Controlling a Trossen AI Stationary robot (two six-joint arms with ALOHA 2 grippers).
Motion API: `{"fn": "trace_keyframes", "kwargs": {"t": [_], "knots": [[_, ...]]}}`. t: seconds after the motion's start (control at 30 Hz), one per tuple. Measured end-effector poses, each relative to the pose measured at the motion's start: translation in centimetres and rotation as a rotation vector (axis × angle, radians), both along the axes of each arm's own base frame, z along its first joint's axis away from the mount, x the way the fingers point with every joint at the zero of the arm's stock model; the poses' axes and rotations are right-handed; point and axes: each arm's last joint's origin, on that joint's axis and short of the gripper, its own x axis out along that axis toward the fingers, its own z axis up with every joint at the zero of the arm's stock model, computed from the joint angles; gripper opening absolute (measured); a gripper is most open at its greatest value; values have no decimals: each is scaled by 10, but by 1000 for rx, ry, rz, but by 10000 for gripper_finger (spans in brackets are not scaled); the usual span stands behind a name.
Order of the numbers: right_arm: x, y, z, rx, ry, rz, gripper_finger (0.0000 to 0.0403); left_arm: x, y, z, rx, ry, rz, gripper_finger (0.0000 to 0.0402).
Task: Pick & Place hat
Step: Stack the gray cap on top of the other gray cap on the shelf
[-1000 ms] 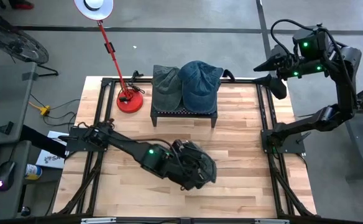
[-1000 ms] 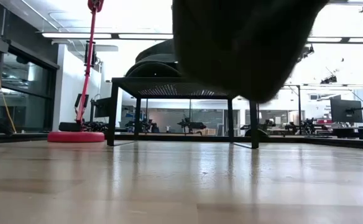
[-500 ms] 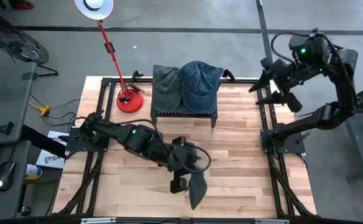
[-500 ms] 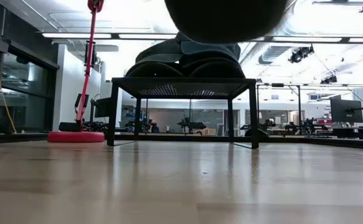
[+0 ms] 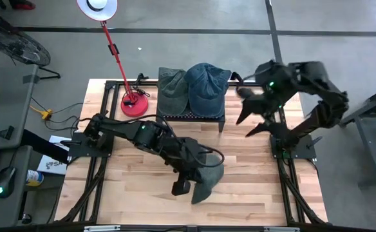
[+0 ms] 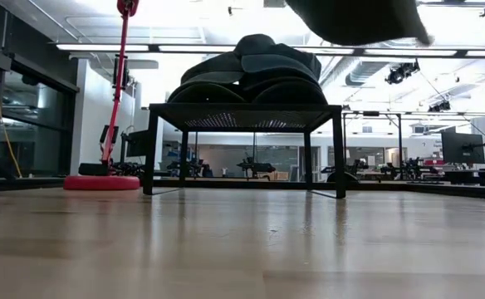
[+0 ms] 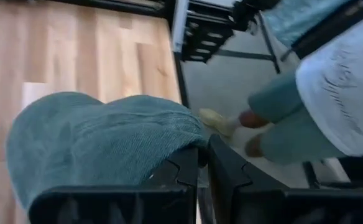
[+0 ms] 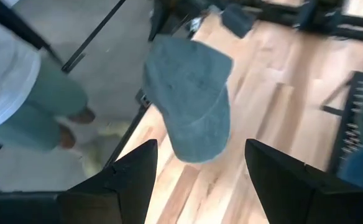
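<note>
A grey-teal hat (image 5: 210, 175) hangs over the near middle of the table, with my left gripper (image 5: 193, 175) shut on it. It also shows in the left wrist view (image 7: 101, 137), in the right wrist view (image 8: 191, 99) and, dark, at the low view's top (image 6: 359, 17). Two more hats, one grey-green (image 5: 172, 87) and one blue denim (image 5: 207, 84), lie on a black rack (image 5: 191, 117) at the far middle. My right gripper (image 5: 252, 115) is open above the table's far right part, nothing between its fingers (image 8: 132, 177). My left gripper pinches the hat's edge (image 7: 191, 148) between its two fingers (image 7: 225, 168). The fingers slant downward. The hat hangs slack beside and below them, lifted clear of the table.
A red lamp base (image 5: 135, 103) with a slanted red pole stands at the far left of the table. Black frame rails (image 5: 279, 129) run along the table's sides. A person (image 7: 330, 81) stands on the floor beside the table.
My left gripper has gone up with the hat and rolled over. The hat, first bunched against the gripper, now hangs free and higher above the table. My right gripper has swung from beyond the far right corner in over the table, toward the rack, staying open.
</note>
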Motion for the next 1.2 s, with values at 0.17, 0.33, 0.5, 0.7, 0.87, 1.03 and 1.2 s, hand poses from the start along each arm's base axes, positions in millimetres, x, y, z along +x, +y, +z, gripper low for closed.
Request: {"fn": "trace_keyframes", "kwargs": {"t": [0.17, 0.33, 0.5, 0.7, 0.87, 1.03, 1.2], "knots": [[24, 17, -13, -17, 55, 83, 236, -2, -2, -1, -55, 38, -36, 10], [51, 34, -28, -90, 91, 110, 236, -10, -1, 8, -60, 20, -10, 10], [74, 49, -42, -177, 108, 96, 236, -33, 0, 28, -24, -32, 55, 10], [96, 61, -38, -177, -58, 100, 236, -67, -4, 50, 33, -103, 137, 10], [105, 66, -27, -161, -215, 97, 236, -89, -10, 62, 84, -162, 189, 10], [115, 69, -25, -142, -283, 112, 236, -102, -15, 68, 117, -206, 224, 10], [133, 84, -39, -126, -267, 162, 236, -104, -16, 69, 149, -219, 251, 10]]}}
